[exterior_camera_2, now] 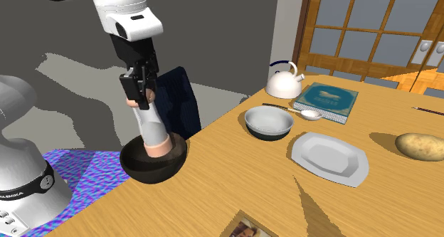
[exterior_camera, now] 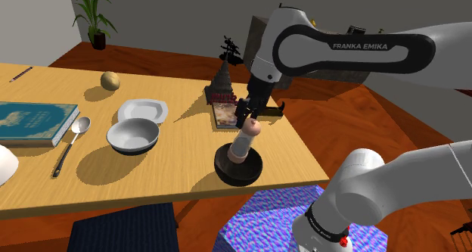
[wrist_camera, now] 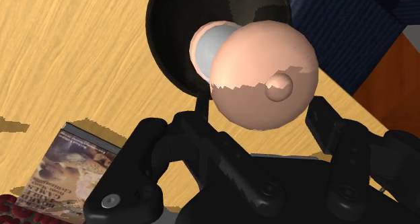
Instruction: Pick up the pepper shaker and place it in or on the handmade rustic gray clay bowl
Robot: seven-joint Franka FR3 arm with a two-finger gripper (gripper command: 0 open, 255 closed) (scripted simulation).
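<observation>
Shoulder view: black gripper [exterior_camera: 249, 120] clamped on the pink cap of the pepper shaker [exterior_camera: 242, 143]. Shaker a little tilted, its foot down inside the dark bowl [exterior_camera: 227, 171]. Bowl close to the near edge of the wooden table [exterior_camera: 174, 156], with a dark blue chair [exterior_camera: 125, 228] below that edge and the blue-purple patterned stand [exterior_camera: 265, 213] just beside it. A printed box [exterior_camera: 225, 113] just behind the bowl. Bare wood stretching toward this view's left as far as a grey bowl [exterior_camera: 134, 135], a white plate [exterior_camera: 142, 109] and a spoon [exterior_camera: 72, 141].

Second exterior view: gripper [exterior_camera_2: 137, 97] pinching the shaker's cap from above, shaker [exterior_camera_2: 151, 132] leaning, base inside the dark bowl [exterior_camera_2: 153, 170]. Bowl right at the table's [exterior_camera_2: 235, 178] edge on this view's left, chair [exterior_camera_2: 178, 104] just behind. Open tabletop between it and the grey bowl [exterior_camera_2: 269, 122] and plate [exterior_camera_2: 329, 156]; potato [exterior_camera_2: 420, 144], book [exterior_camera_2: 326, 99] and kettle [exterior_camera_2: 286, 79] well apart.

Wrist view: round pink cap [wrist_camera: 259, 75] up close between the black fingers, dark bowl [wrist_camera: 171, 34] beneath it. Bare wood between the bowl and the printed box [wrist_camera: 74, 169]; table edge and chair [wrist_camera: 350, 27] near the bowl's other side.
</observation>
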